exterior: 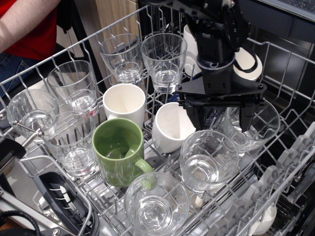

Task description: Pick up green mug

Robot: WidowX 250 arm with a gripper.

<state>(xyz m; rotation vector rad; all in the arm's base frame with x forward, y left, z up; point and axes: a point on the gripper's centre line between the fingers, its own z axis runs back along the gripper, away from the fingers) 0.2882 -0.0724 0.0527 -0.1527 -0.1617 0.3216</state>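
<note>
Observation.image is the one view we have, looking down into a wire dish rack point(290, 162) crowded with glasses and mugs. Our claw point(221, 117) hangs over the right middle of the rack, its two dark fingers point(196, 117) spread apart and pointing down, with nothing between them. We see it open and empty.

The green mug point(118, 150) stands upright well to the lower left of the claw, apart from it, mouth up, with its handle point(143, 167) turned toward the lower right. Nothing is touching the mug from above.

Just to the left of the claw, and below its left finger, sits a white mug point(170, 127) tilted in the rack. Farther left, directly behind the green mug, a second white mug point(124, 102) stands upright. Directly below the claw is a clear glass point(208, 160), and under its right finger another glass point(252, 129) leans against the wires. A further glass point(156, 204) lies at the lower left of the claw, just beside the green mug's handle.

Behind and left of the claw two tall glasses point(164, 59) stand side by side. More glasses point(74, 88) fill the far left. At the upper left corner we see a person's arm point(24, 27) in a red shirt.
</note>
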